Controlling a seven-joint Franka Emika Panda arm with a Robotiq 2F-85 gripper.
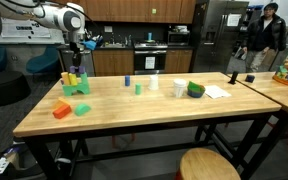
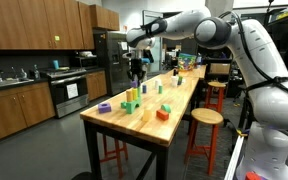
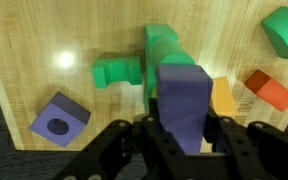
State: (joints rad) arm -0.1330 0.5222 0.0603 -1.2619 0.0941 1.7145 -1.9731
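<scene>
My gripper [image 3: 184, 132] is shut on a purple block [image 3: 184, 98], which stands upright between the jaws. It hangs above a cluster of blocks at one end of the wooden table [image 1: 144, 118]. Below it lie a green arch block [image 3: 119, 71], another green block [image 3: 162, 42] and a yellow block [image 3: 224, 98]. A purple block with a round hole [image 3: 59, 120] rests nearer the table's edge. In both exterior views the gripper [image 1: 80, 46] [image 2: 136, 63] is right at the top of the stacked blocks [image 1: 75, 81] [image 2: 131, 100].
An orange block [image 3: 271, 90] [image 1: 61, 110] and a green round piece [image 3: 284, 30] lie nearby. Farther along are small blocks [image 1: 138, 88], a white cup [image 1: 152, 84], a green bowl [image 1: 196, 90] and paper [image 1: 217, 91]. A stool [image 1: 209, 165] is close, and a person [image 1: 264, 35] stands far off.
</scene>
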